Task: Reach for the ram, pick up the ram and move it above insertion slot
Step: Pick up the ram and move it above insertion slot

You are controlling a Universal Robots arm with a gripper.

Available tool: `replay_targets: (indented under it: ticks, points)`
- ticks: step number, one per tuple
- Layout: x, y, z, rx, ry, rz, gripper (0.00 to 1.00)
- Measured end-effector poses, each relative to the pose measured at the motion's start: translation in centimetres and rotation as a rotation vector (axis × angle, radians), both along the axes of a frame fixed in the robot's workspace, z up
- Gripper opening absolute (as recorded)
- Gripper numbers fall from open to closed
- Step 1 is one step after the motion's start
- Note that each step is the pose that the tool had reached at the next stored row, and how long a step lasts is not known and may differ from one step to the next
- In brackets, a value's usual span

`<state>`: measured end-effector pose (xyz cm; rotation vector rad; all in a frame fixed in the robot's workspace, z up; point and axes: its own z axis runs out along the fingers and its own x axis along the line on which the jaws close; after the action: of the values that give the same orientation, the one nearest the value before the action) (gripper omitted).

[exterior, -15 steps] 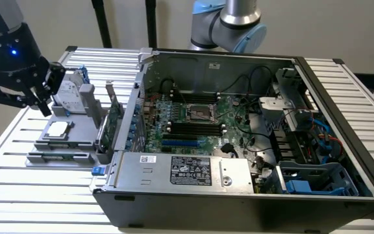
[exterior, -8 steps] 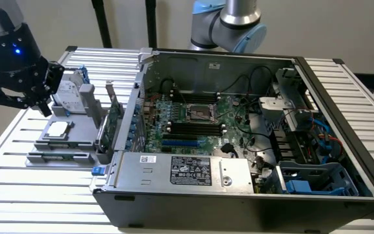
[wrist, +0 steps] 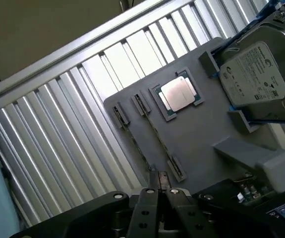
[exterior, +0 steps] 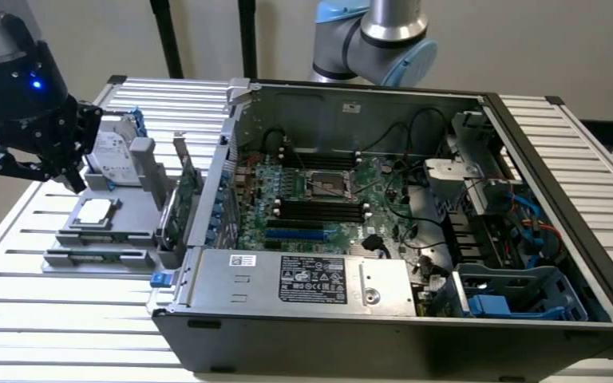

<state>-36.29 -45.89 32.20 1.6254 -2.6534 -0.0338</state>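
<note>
Apparently two rams (wrist: pixel 154 136) near one tool (wrist: pixel 160 191)

My wrist view's edge cuts off the hard drive (wrist: pixel 254 74). On the ram (wrist: pixel 157 136), the chips are too small to tell.

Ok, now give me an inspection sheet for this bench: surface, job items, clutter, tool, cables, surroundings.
Surface: slatted metal table carrying a grey tray and an open PC case.
Job's things: ram lies along the tray's front edge, not lifted; the dark slots on the motherboard look unfilled.
Clutter: CPU, hard drive and upright card on the tray.
Tool: above the tray near the hard drive, not touching the ram, nothing seen in it.
Cables: black cables and blue cables inside the case.
Surroundings: arm joint behind the case, and a plain wall.
</note>
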Motion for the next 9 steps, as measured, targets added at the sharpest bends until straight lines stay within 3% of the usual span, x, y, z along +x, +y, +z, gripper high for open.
replay_targets:
  ticks: [9]
  points:
    - [0.0,0.0,-0.37,0.0,0.0,0.164,0.11]
